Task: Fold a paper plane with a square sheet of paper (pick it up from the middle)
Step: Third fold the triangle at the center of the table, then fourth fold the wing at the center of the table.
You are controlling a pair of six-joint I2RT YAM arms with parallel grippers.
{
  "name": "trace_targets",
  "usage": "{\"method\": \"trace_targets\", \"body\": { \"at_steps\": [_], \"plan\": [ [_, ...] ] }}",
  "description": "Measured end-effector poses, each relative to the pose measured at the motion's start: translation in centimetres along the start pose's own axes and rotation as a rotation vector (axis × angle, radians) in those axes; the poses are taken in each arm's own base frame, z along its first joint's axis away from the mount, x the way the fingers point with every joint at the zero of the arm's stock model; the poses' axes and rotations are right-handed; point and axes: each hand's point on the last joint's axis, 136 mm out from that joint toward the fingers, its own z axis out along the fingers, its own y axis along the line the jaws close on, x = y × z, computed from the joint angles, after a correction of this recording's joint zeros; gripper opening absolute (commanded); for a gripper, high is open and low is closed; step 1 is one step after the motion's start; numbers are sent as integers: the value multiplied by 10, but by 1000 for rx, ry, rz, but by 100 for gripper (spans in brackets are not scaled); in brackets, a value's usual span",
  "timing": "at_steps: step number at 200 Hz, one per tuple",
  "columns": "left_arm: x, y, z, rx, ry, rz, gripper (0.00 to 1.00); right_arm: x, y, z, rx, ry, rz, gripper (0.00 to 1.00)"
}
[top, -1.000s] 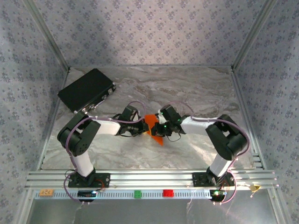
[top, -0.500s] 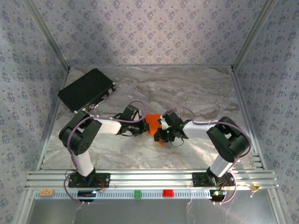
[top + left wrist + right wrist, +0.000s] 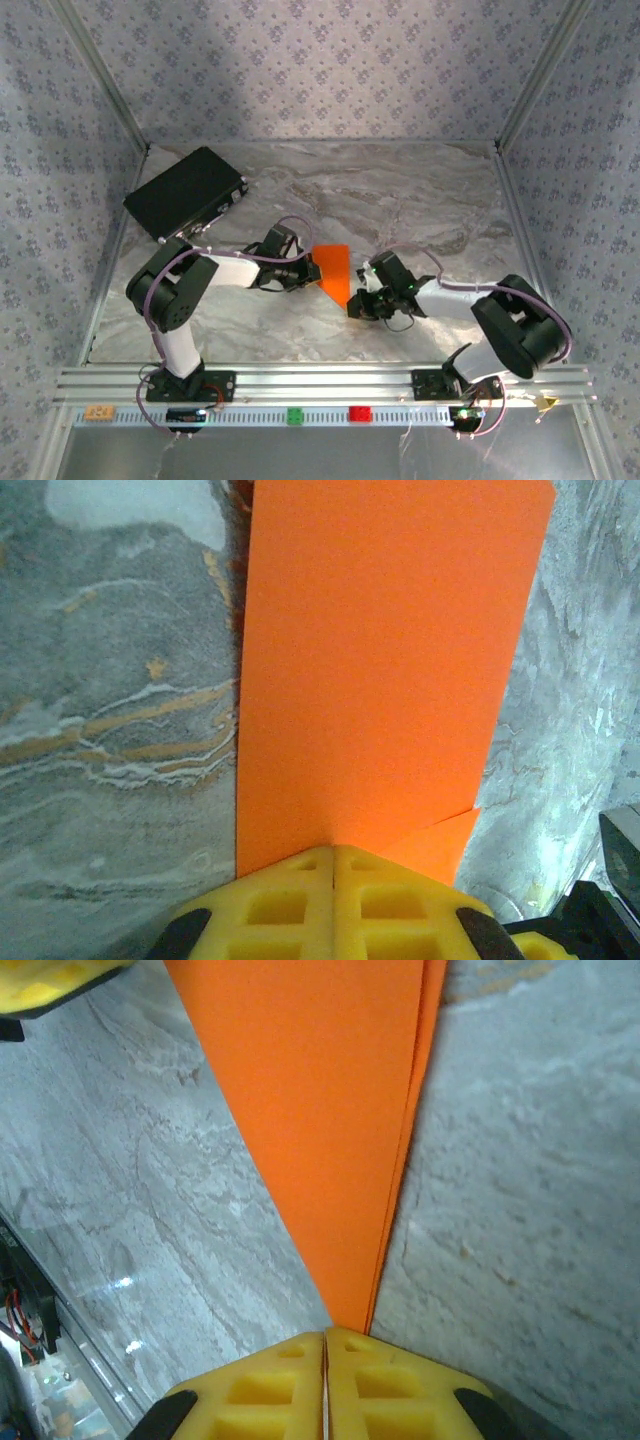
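Note:
The square sheet of paper point(image 3: 335, 268), bright orange, lies folded on the marble table as a narrow wedge tapering toward the near side. It spreads face-on in the left wrist view point(image 3: 370, 660), with a second layer peeking out at its lower right. My left gripper point(image 3: 310, 273) point(image 3: 333, 852) is shut, its yellow tips set down on the paper's left edge. My right gripper point(image 3: 355, 303) point(image 3: 325, 1335) is shut at the paper's point(image 3: 320, 1130) pointed near tip. The paper is flat at both, with no ridge rising into either pair of jaws.
A black rectangular case point(image 3: 185, 192) lies at the back left. Green point(image 3: 295, 415) and red point(image 3: 359, 413) blocks sit on the front rail by the arm bases. Metal frame rails border the table on both sides.
My right gripper has slid from the paper's middle toward the near right, down to its pointed tip. More of the paper now shows, lying flat. The left gripper has not moved.

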Motion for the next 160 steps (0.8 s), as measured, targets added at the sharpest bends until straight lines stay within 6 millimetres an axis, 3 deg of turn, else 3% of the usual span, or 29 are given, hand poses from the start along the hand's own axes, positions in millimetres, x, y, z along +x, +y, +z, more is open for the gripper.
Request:
{"method": "trace_targets", "body": {
  "at_steps": [43,82,107,160],
  "plan": [
    [4,-2,1,3,-21,-23,0,-18,2,-20,22,-92,5,16],
    [24,-6,0,-36,-33,-26,0,-39,-12,-35,90,-192,48,24],
    [30,-9,-6,-64,-45,-9,15,-47,-15,-38,103,-218,65,29],
    [17,-20,-26,-83,-106,34,34,-61,-4,-29,62,-206,64,33]
  ]
}}
